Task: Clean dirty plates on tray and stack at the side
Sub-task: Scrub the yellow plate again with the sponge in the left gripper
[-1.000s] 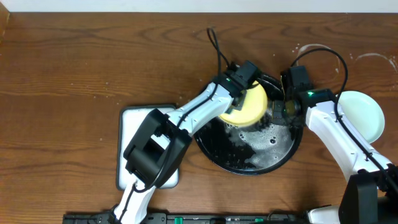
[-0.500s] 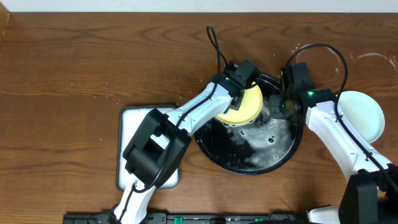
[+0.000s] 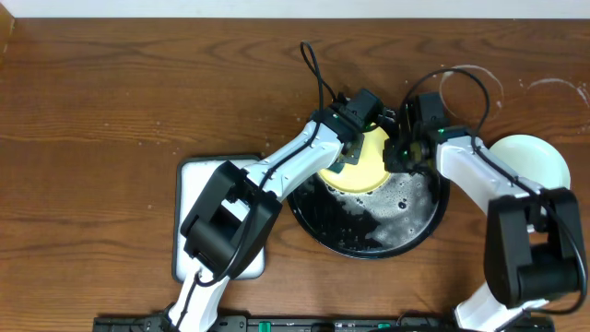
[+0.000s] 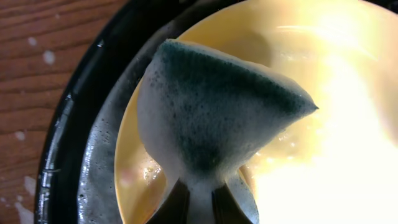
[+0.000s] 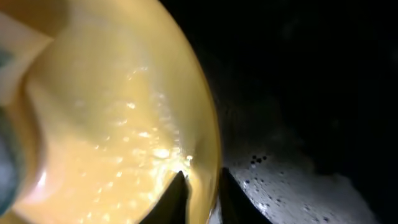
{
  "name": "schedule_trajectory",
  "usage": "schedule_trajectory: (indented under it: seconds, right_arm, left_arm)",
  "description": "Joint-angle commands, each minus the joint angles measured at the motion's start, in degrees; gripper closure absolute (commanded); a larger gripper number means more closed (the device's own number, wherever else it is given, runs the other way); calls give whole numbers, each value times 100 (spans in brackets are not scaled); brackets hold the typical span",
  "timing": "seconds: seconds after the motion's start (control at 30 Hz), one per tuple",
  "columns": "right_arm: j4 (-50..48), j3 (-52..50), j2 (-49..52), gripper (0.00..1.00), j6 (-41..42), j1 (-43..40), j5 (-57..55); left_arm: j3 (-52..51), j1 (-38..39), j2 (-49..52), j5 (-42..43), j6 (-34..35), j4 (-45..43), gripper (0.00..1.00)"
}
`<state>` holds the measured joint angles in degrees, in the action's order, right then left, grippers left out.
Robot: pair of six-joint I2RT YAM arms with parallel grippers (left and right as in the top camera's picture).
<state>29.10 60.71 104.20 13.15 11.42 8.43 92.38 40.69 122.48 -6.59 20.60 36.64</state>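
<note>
The yellow plate (image 3: 367, 161) sits tipped up in the far-left part of the black tray (image 3: 369, 255), which is near the middle of the table (image 3: 111, 92), toward its near edge. The right end effector (image 3: 398, 157) is closing on the plate's right rim. The left end effector (image 3: 355, 152) grips a sponge (image 3: 350, 161) and presses it against the plate's face.

Over the last second the right arm has swung in toward the tray's far side, bringing its elbow further into the overhead view. The plate has shifted a little to the left with it, and more white foam now shows on the tray floor. I judge that scrubbing of this plate is under way. It is not yet stacked beside the pale green plate (image 3: 535, 166) that waits by the right edge of the table.

The overhead view cannot fully show either grip. The left wrist view shows the foamy green sponge (image 4: 211, 118) pinched at its narrow end and fanned over the wet plate (image 4: 323, 124). The right wrist view shows two dark fingers (image 5: 175, 194) either side of the plate's rim (image 5: 208, 143). Only the overhead view shows the white tray (image 3: 198, 175) under the left arm.
</note>
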Motion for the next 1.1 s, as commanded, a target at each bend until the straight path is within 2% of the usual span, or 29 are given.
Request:
schedule_trajectory:
  seconds: [0.0,0.07,0.17,0.27,0.47,0.57,0.93,1.0,1.07]
  right_arm:
    - [66,24,186,88,-35,-114,181]
    - [203,24,188,88,-35,-116,48]
    - [308,24,188,99,-35,-116,-107]
    - [448,22,188,99,61,-116,-623]
    - [651,17,188,99,96,-136,-1058]
    - [693,13,188,99,98,-136,-1056]
    - [846,13,188,99,96,-136,-1058]
    - [850,13,188,99,96,-136,-1058]
    - [848,13,188,99,96,-136,-1058]
  left_arm:
    - [-13,-4,-107,284,114,39,92]
    - [-13,-4,-107,365,116,37,93]
    - [-13,-4,-107,361,114,33,92]
    - [-13,-4,-107,238,105,-50,92]
    - [-11,-4,-109,-1467,-549,-278,92]
    - [-11,-4,-131,-1867,-817,-509,92]
    - [-11,-4,-553,-1825,-734,-636,92]
    - [-11,-4,-732,-1633,-693,-632,92]
    - [-11,-4,-892,-1049,-680,-608,92]
